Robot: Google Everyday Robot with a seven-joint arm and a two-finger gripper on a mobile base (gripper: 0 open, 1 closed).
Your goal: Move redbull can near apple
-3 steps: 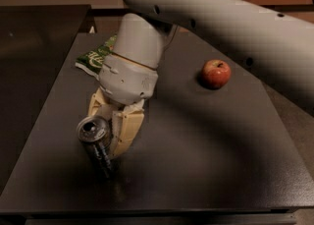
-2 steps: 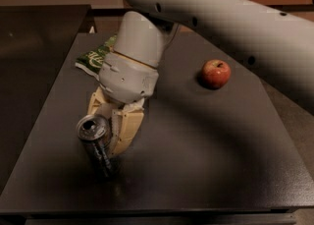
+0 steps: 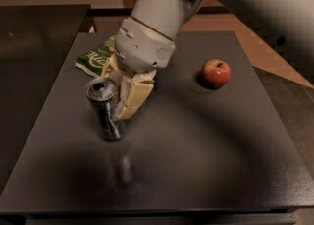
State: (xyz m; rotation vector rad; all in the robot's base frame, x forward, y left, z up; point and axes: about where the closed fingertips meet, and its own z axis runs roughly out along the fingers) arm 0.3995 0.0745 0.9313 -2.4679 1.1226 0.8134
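Note:
The redbull can [image 3: 104,110] is dark with a shiny silver top. It hangs slightly tilted just above the dark table [image 3: 206,160], left of centre. My gripper [image 3: 117,107], with cream-coloured fingers [image 3: 133,96], is shut on the can from behind and from the right. The white arm reaches in from the upper right. The apple [image 3: 216,73] is red with yellowish patches and sits on the table to the right, well apart from the can.
A flat green snack bag [image 3: 94,58] lies at the table's back left, partly behind the gripper. Another dark surface [image 3: 34,47] adjoins the table on the left. A wooden floor shows beyond the right edge.
The gripper has lifted the can off the table and carried it up and slightly right. The apple and the bag have not moved.

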